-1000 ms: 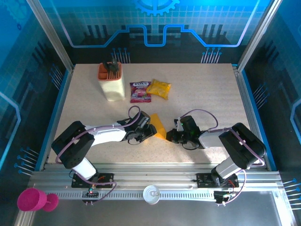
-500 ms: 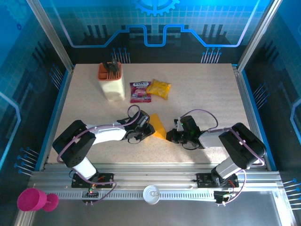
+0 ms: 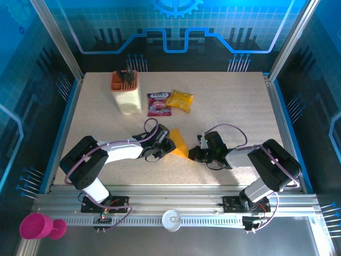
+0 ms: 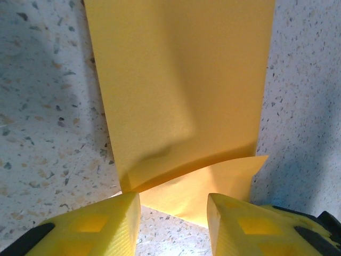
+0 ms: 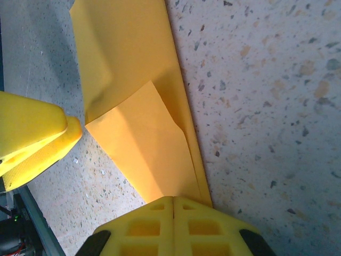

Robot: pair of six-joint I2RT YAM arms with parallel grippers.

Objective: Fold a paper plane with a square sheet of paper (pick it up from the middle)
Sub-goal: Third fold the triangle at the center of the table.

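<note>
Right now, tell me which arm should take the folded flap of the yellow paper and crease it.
Left. The left gripper is open, with the paper and its flap just ahead between the fingers. The right gripper is shut at the paper's edge, probably pinning it.

Robot lab cell (blue printed walls (image 3: 176, 26), aluminium frame (image 3: 56, 37)).

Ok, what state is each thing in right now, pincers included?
orange-yellow paper sheet: partly folded, one flap turned over, lying between the pincers.
left pincer: open, at the paper's edge.
right pincer: shut, tips at the paper's edge.
cream holder: upright, dark tools inside.
purple-red packet: lying flat.
yellow snack bag: lying flat.
</note>
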